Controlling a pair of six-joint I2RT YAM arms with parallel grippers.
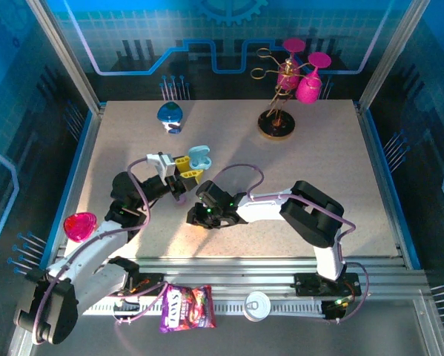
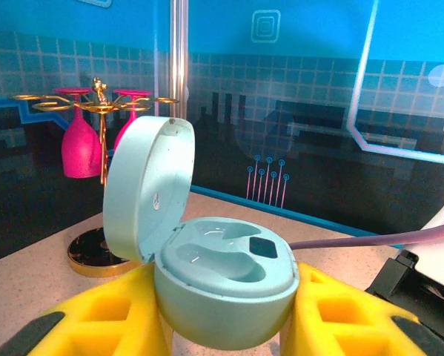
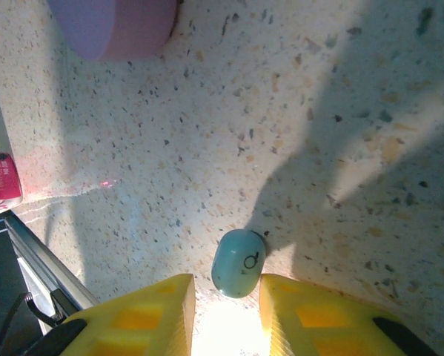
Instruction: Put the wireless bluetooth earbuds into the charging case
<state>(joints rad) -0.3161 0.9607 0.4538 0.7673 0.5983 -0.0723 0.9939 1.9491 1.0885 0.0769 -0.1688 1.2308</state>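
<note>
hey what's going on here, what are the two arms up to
The left tool is clamped on an open pale green charging case. Its lid is up and its wells look empty. The right tool points down at the table, open, with a pale blue earbud lying at its tips, not gripped. No earbud is in the case yet.
</note>
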